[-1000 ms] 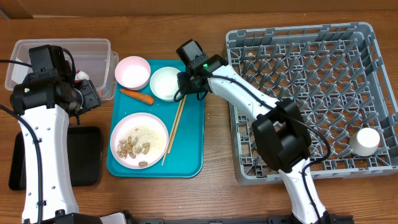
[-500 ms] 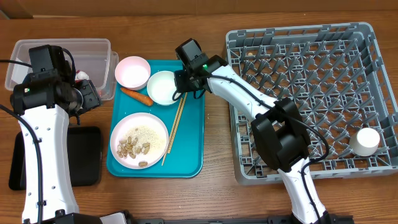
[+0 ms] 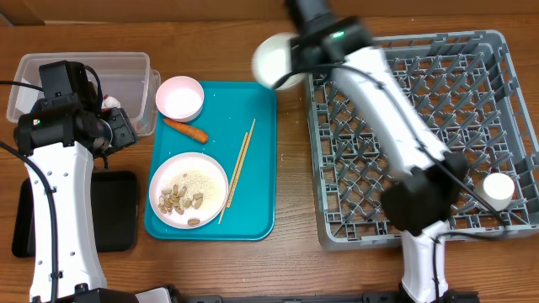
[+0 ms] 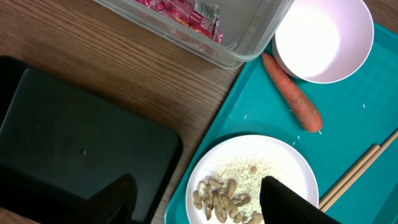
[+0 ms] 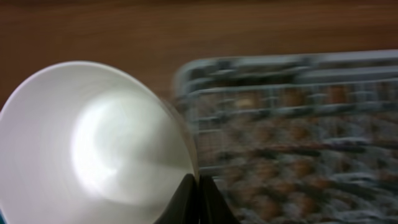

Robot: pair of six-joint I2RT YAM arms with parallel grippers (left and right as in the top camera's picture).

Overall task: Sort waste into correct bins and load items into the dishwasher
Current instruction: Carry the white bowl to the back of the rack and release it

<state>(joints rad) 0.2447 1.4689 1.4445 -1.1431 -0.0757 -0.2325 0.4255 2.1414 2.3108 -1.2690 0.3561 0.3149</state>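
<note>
Nearest on the counter, the plate (image 3: 164,174) sits on the teal tray (image 3: 253,210) with the peanuts (image 3: 181,200) and rice (image 3: 200,181) still on it. The black tray (image 3: 114,210) to its left looks bare, so the food waste is unsorted. At the near right of the dish rack (image 3: 480,93) one cup (image 3: 497,190) is already loaded, and it is the only thing in there.

Further back on the teal tray lie the chopsticks (image 3: 237,171), the carrot (image 3: 185,130) and a bowl (image 3: 179,98), none of them moved to their places. The left hand (image 4: 198,180) hovers above the plate's edge, its fingers spread wide with nothing between them.

Beyond that, the clear tub (image 3: 84,57) holds the red wrapper (image 4: 186,7) (the silvery scrap I cannot make out).

Farthest, the right hand (image 5: 200,186) is pinched tight on the rim of the second bowl (image 3: 274,61). It holds the bowl in the air just off the rack's far left corner, not yet set among the pegs. By my reckoning the job is under halfway: most dishes and all the food remain.
</note>
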